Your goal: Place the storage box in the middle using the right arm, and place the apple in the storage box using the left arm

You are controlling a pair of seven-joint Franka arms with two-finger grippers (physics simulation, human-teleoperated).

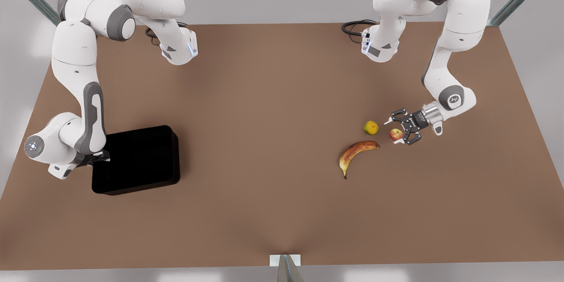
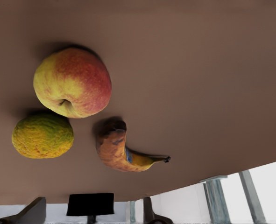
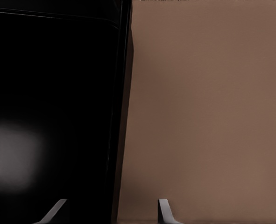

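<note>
The left gripper (image 1: 400, 130) is spread wide, its fingers short of the apple (image 1: 395, 134) and not yet around it. The right gripper (image 1: 98, 157) sits at the box (image 1: 136, 160), one fingertip (image 3: 163, 211) on each side of the wall, parted, not yet clamped. The apple is smooth, red and yellow, lying just beside a bumpy yellow-green fruit (image 1: 371, 127), with a spotted, curved banana (image 1: 356, 153) near it. Bare brown table (image 1: 264, 141) stretches between apple and glossy black box.
</note>
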